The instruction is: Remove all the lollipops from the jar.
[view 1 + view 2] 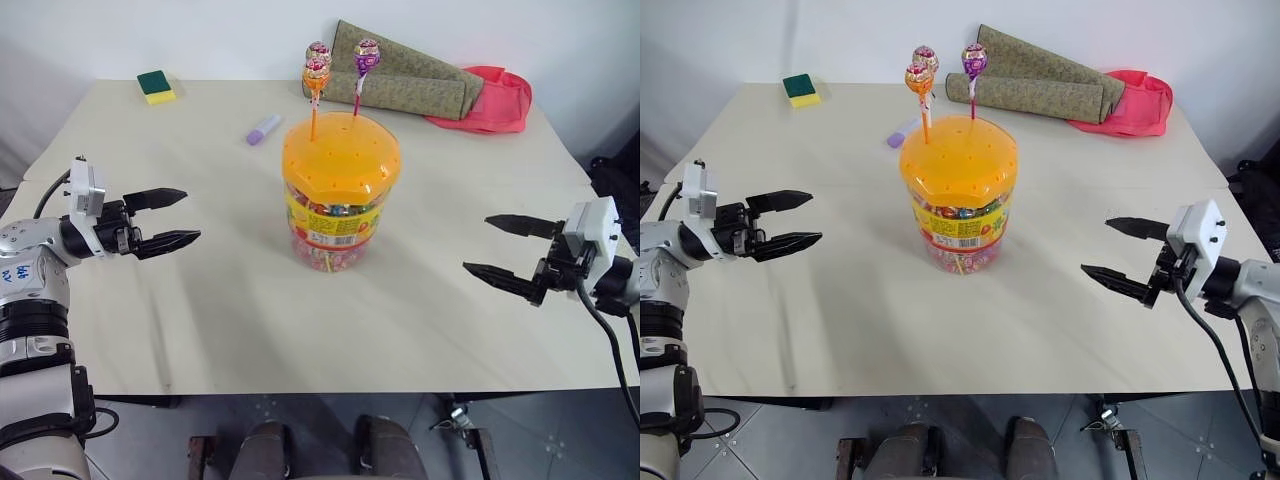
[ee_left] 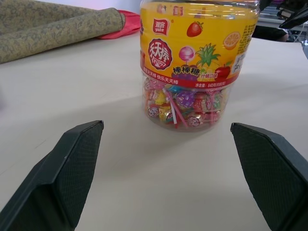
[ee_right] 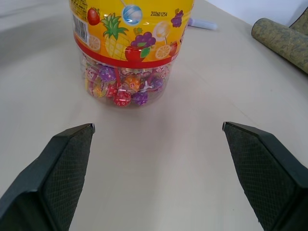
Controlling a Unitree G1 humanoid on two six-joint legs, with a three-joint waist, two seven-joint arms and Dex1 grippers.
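The clear jar (image 1: 338,215) with an orange perforated lid (image 1: 340,155) stands upright in the middle of the table, with wrapped sweets showing inside it. Three lollipops stand with their sticks in the lid's holes: an orange one (image 1: 316,73), a pinkish-white one (image 1: 319,51) just behind it, and a purple one (image 1: 366,55) to the right. My left gripper (image 1: 190,216) hovers open to the left of the jar, pointing at it with nothing held. To the jar's right, my right gripper (image 1: 477,243) is open and empty too. Both wrist views face the jar's label (image 2: 192,53) (image 3: 127,33) from some way off.
A lilac capsule-shaped piece (image 1: 263,129) lies behind the jar to the left. A green-and-yellow sponge (image 1: 156,86) sits at the far left. Rolled olive mats (image 1: 410,75) and a red cloth (image 1: 497,100) lie at the far right. Bare tabletop (image 1: 240,300) surrounds the jar.
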